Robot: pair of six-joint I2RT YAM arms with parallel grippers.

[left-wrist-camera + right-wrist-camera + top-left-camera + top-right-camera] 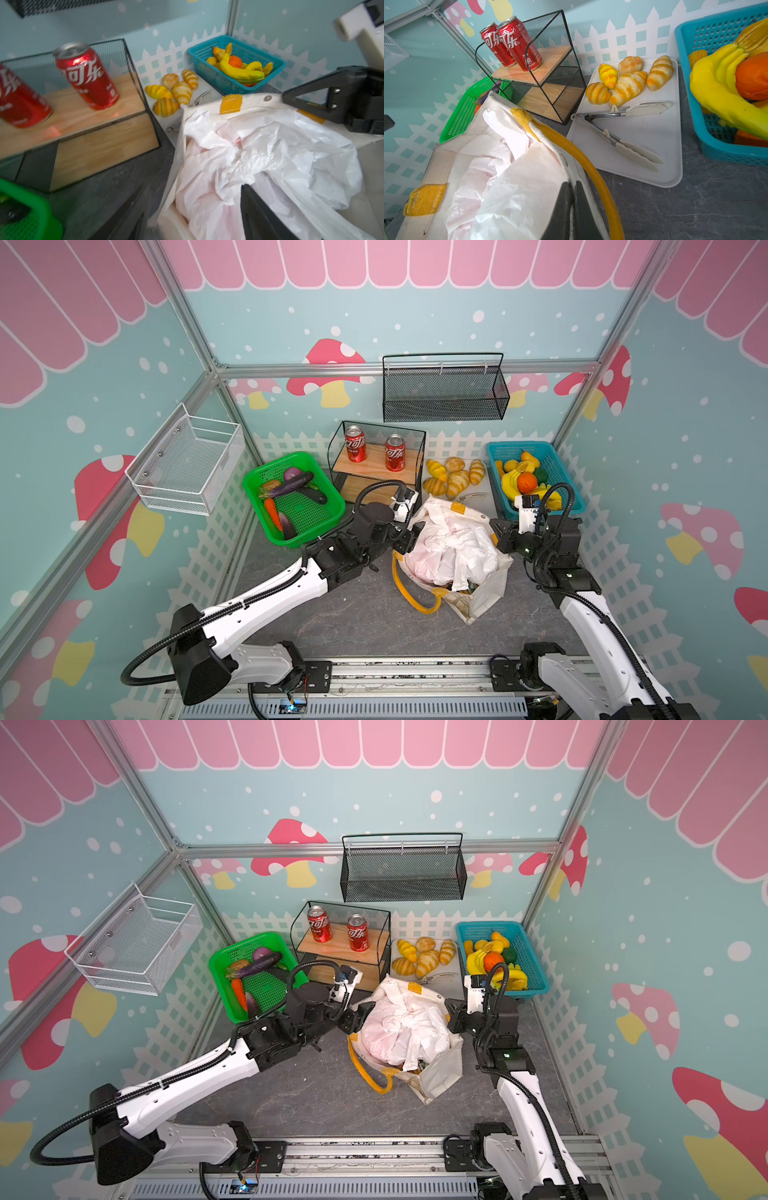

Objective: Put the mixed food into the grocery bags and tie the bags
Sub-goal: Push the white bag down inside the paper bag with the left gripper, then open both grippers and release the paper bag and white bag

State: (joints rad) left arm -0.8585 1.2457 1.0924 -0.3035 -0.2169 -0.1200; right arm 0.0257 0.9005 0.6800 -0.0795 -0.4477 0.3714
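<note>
The white bag [451, 547] is nested in the tote [486, 597]. The tote's rim is pinched by the right gripper [494, 530]; the left gripper [406, 539], jaws wide at the opposite side, should be closed on the rim there.

Overhead view. Centre: a cream tote [486, 593] stands on the grey desk [353, 614], mouth upward, stuffed with a crumpled white plastic bag [453, 547]. One yellow handle [409, 593] loops onto the desk at its near left. My left gripper [405, 539] sits against the tote's left edge, and my right gripper [496, 537], closed, meets its right rim. Behind, left to right: green basket [278, 458] holding eggplants [291, 486] and a carrot [271, 508]; wire shelf [376, 462] bearing two red cola cans [355, 443]; croissants [457, 483]; blue basket [519, 445] of fruit.
</note>
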